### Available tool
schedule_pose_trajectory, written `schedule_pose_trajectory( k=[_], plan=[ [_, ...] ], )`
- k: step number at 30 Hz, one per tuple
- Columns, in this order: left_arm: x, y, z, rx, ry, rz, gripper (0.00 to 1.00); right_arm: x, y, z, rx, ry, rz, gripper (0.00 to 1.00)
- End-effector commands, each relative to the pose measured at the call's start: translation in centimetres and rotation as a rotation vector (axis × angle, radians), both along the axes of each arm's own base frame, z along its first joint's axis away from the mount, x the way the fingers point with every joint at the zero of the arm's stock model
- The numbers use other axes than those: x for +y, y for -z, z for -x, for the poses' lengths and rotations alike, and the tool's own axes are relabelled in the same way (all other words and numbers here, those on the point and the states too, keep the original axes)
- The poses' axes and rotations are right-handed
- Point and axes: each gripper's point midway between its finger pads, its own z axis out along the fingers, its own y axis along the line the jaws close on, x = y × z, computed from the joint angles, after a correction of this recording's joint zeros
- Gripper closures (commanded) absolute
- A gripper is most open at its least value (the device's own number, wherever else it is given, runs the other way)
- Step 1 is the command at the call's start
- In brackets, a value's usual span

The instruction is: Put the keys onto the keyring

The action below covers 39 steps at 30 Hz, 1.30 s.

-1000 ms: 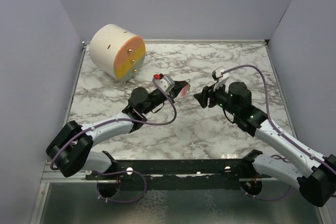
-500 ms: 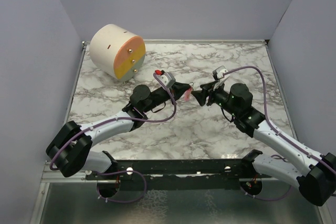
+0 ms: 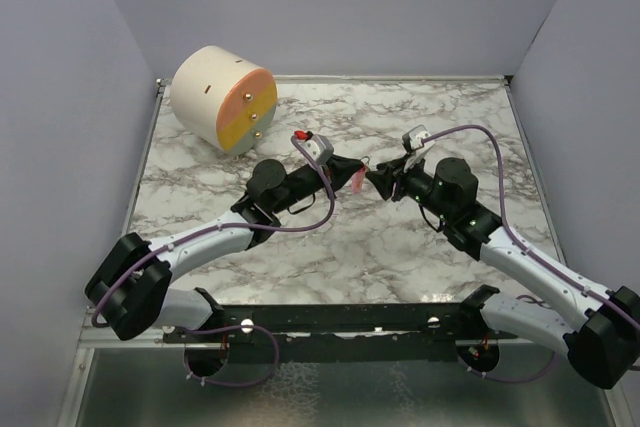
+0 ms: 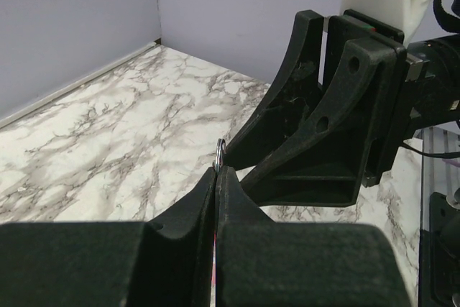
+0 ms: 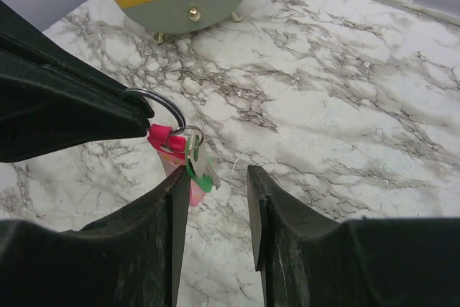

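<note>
left gripper [image 4: 217, 177] is clamped shut on the keyring [image 5: 164, 108], with the thin metal loop poking out right at its fingertips. the pink key [image 5: 171, 154] and green key [image 5: 195, 172] both dangle just under that ring and look like they're hanging off it. right gripper [image 5: 215, 181] sits nose to nose with the left one, fingers spread with nothing between them. the keys hang right by the tip of one finger, can't tell if they touch it. the cream-and-orange cylinder [image 3: 223, 99] sits well off behind the left gripper on the marble table [image 3: 450, 117].
</note>
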Motion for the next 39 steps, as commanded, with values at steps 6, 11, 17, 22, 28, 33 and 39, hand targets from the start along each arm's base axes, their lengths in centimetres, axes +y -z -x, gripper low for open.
schedule_pose_trajectory(
  k=[6, 11, 17, 22, 28, 33, 39],
  plan=[
    [0.4, -3.5, 0.6, -0.025, 0.011, 0.071, 1.00, 0.1, -0.2, -0.4, -0.024, 0.010, -0.011, 0.64],
    [0.4, -3.5, 0.8, -0.014, 0.017, 0.076, 1.00, 0.2, -0.3, -0.3, -0.027, 0.005, -0.021, 0.64],
    [0.4, -3.7, 0.8, -0.003, 0.018, 0.087, 1.00, 0.3, -0.3, -0.3, -0.034, 0.001, -0.039, 0.65],
    [0.3, -3.7, 0.8, 0.003, 0.021, 0.089, 1.00, 0.5, -0.4, -0.2, -0.051, -0.014, -0.049, 0.65],
    [0.2, -3.8, 0.8, 0.007, 0.023, 0.094, 1.00, 0.8, -0.1, -0.2, -0.052, -0.027, -0.050, 0.65],
    [0.3, -4.1, 0.9, 0.003, 0.025, 0.099, 1.00, 1.1, 0.2, -0.5, -0.051, -0.031, -0.047, 0.67],
    [0.4, -4.0, 1.1, 0.007, 0.028, 0.101, 1.00, 1.1, 0.0, -0.4, -0.068, -0.033, -0.055, 0.71]
  ],
)
